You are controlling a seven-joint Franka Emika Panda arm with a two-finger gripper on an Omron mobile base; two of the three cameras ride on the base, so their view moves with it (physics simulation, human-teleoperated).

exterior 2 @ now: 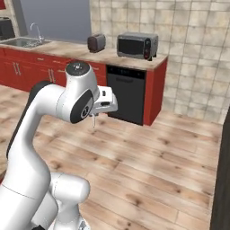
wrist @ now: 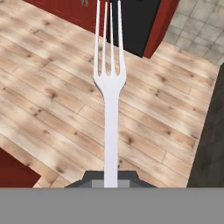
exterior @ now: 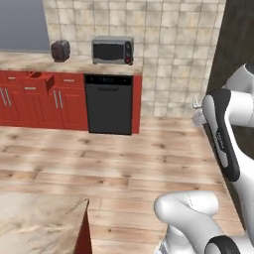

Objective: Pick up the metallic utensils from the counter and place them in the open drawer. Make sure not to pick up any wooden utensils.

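Gripping fork (wrist: 110, 83), fingers (wrist: 89, 178) clamped, above floor (wrist: 52, 109).

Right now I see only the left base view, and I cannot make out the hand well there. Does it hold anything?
Observer: Yes. In the hand view the hand is shut on the handle of a pale metal fork.
Operator: Which way does the fork point?
Observer: In the right base view it hangs straight down from the hand, above the wooden floor.
Operator: Is there a sink in this kitchen?
Observer: Yes, a steel sink with a tap sits at the far left of the back counter.
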